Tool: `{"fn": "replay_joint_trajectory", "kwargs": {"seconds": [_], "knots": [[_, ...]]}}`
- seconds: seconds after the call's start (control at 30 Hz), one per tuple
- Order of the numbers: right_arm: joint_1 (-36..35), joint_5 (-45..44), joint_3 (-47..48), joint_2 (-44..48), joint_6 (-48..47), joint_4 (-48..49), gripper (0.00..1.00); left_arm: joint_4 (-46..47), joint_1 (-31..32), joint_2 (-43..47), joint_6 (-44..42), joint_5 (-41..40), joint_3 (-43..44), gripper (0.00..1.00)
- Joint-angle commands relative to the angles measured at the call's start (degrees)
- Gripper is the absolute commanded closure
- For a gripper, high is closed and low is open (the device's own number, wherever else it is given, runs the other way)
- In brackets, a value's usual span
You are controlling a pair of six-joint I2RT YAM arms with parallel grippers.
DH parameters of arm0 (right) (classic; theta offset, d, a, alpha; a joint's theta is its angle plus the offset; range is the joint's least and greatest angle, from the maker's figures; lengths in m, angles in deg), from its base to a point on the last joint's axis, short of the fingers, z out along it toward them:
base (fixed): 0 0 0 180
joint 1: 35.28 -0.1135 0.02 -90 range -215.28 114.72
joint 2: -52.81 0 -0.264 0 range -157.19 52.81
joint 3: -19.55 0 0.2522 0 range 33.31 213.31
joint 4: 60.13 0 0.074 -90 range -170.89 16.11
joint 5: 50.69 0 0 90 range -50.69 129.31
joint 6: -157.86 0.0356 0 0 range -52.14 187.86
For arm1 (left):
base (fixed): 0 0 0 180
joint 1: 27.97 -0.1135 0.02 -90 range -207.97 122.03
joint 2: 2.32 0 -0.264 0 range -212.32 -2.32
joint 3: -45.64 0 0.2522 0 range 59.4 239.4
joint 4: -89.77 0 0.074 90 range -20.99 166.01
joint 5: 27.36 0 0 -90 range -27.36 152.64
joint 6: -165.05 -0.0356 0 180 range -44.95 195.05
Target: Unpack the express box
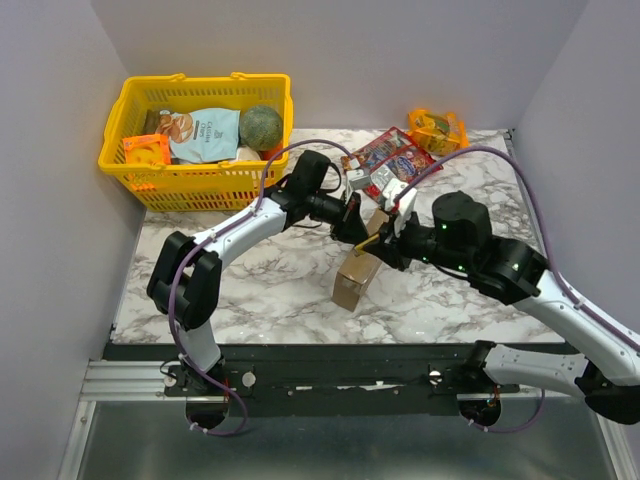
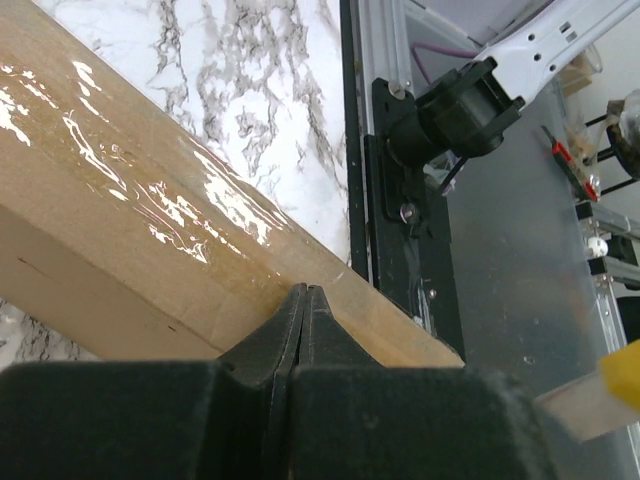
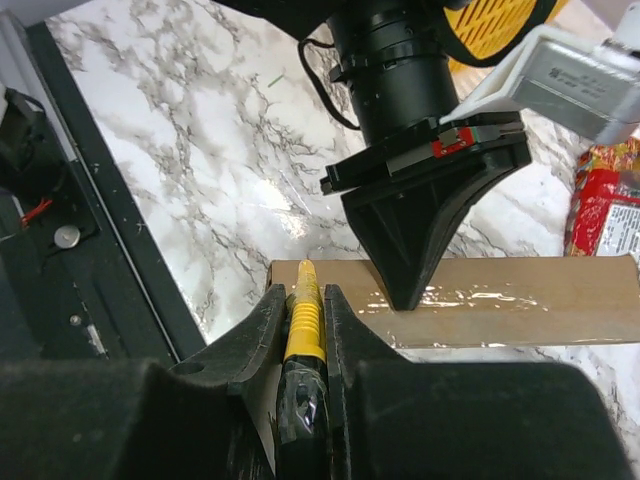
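Right wrist: right gripper (image 3: 301, 292) tight around yellow cutter (image 3: 303, 325) beside express box (image 3: 585, 275); left gripper (image 3: 410, 292) closed, touching its tape (image 3: 480, 298).

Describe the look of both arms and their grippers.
The left arm and right arm have white links, black joints and a purple cable looped along each. The left gripper and right gripper are black and tapering; the left carries a red tab.

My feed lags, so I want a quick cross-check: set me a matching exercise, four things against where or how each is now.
1 left gripper
2 right gripper
3 express box
4 yellow basket

A back left of the table
B shut on the yellow cutter
C shut, tips on the box's taped edge
D standing on edge, mid-table

Pairs: 1-C, 2-B, 3-D, 4-A
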Motion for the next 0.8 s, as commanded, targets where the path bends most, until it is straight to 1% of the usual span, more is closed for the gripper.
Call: {"fn": "replay_joint_trajectory", "kwargs": {"seconds": [0.0, 0.13, 0.23, 0.3, 0.37, 0.77], "knots": [[-3.4, -11.0, -1.3, -2.4, 3.8, 3.9, 0.99, 1.4, 0.9, -3.8, 3.0, -11.0, -5.2, 0.99], [-6.2, -10.7, 0.4, -4.8, 4.5, 1.1, 1.0, 1.0, 1.1, -3.8, 2.4, -11.7, -5.7, 0.99], [-8.3, -12.6, 1.4, -5.5, 4.5, -0.1, 0.99, 1.3, 1.1, -4.0, 2.8, -12.0, -6.3, 0.99], [-8.7, -12.9, 2.0, -6.1, 4.5, -1.0, 1.0, 1.8, 1.1, -4.2, 3.0, -12.2, -6.5, 0.99], [-8.8, -12.2, 2.5, -6.8, 6.4, -2.4, 1.0, 2.1, 1.1, -4.5, 3.2, -12.4, -6.5, 0.99], [-8.9, -10.9, 1.7, -7.8, 7.3, -2.2, 1.0, 2.3, 1.2, -6.0, 3.6, -12.5, -5.7, 0.99]]}}
